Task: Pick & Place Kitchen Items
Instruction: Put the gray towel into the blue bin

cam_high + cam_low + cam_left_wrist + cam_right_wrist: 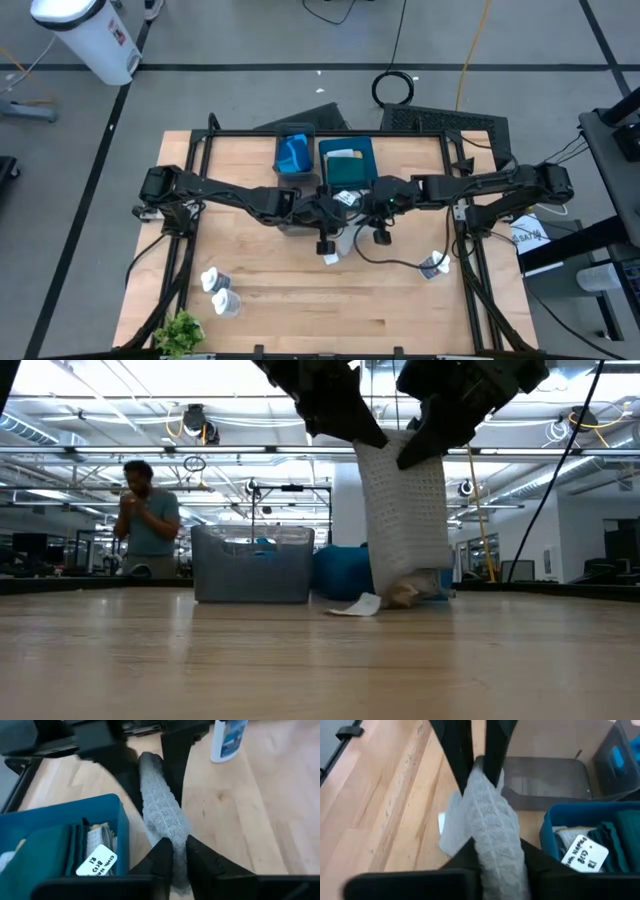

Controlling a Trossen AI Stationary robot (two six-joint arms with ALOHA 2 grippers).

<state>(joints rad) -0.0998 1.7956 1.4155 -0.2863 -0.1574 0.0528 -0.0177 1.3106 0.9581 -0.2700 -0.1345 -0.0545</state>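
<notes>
- Both dark arms meet at frame centre in the high view, over the light wooden tabletop (300,290).
- Grey knitted cloth (405,510) hangs stretched between the two pincers; in the low view it drops from them as a vertical band, lower end on or just above the tabletop, can't tell which.
- Left pincer (179,851): fingers pressed together on one end of the grey knitted cloth, seen in the left wrist view.
- Right pincer (497,852): fingers closed onto the other end of the same cloth, seen in the right wrist view.
- In the high view the cloth sits at centre, just below the trays.
- Teal rectangular tray (347,160), upper centre: folded dark teal cloth (42,860) and a white handwritten tag (96,861) inside.
- Grey rectangular tray (295,152), just left of the teal one, holds something bright blue (293,155).
- Small white bottle with blue marks (433,266) lies on the tabletop at right of centre, well apart from the cloth.
- Two more white bottles (218,290), lower left, close together.
- Small green leafy plant (178,330) at the lower-left tabletop corner.
- Person (145,520) stands beyond the tabletop, left of the low view, hands raised.
</notes>
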